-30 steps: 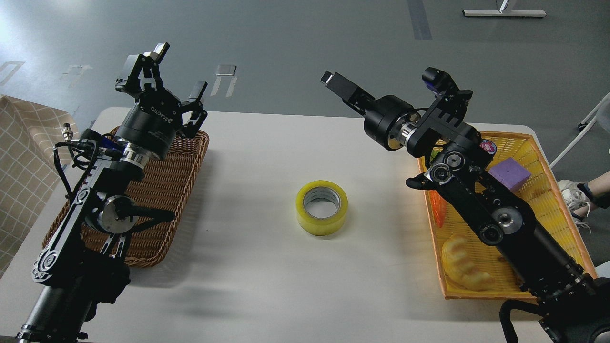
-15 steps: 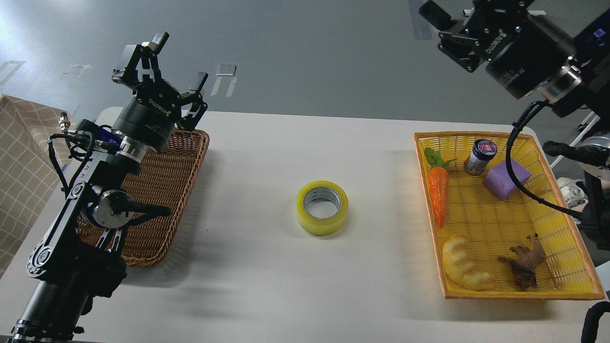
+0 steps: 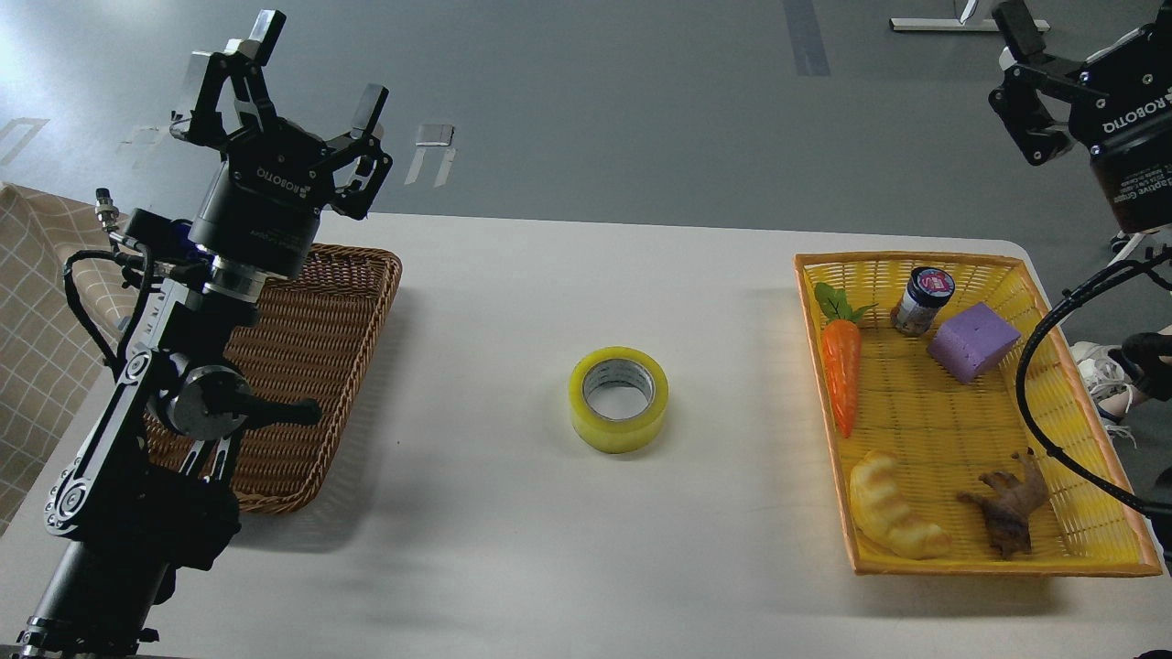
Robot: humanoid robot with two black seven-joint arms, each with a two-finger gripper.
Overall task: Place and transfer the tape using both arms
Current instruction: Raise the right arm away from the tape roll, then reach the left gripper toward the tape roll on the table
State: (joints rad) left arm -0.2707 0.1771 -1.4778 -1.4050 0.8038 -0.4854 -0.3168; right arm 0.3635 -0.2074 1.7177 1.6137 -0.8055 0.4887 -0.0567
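Both my left pincer (image 3: 307, 69) and right pincer (image 3: 1030, 82) hang wide over the table's (image 3: 513, 549) far corners, so the mid-table tape (image 3: 618, 398) could skid if I grab its slick rim off-centre.

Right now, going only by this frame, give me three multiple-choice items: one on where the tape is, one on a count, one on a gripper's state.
1. Where is the tape?
A. in the brown wicker basket
B. on the bare table between the two baskets
C. in the left gripper

2. How many things lie in the yellow basket?
A. three
B. five
C. seven

3. How is the left gripper?
A. open and empty
B. shut on the tape
C. resting on the table

Answers:
1 B: the roll stands on the white table, apart from the brown wicker basket.
2 B: carrot, jar, purple block, croissant, brown animal figure.
3 A: its fingers are spread in the air, nothing between them.
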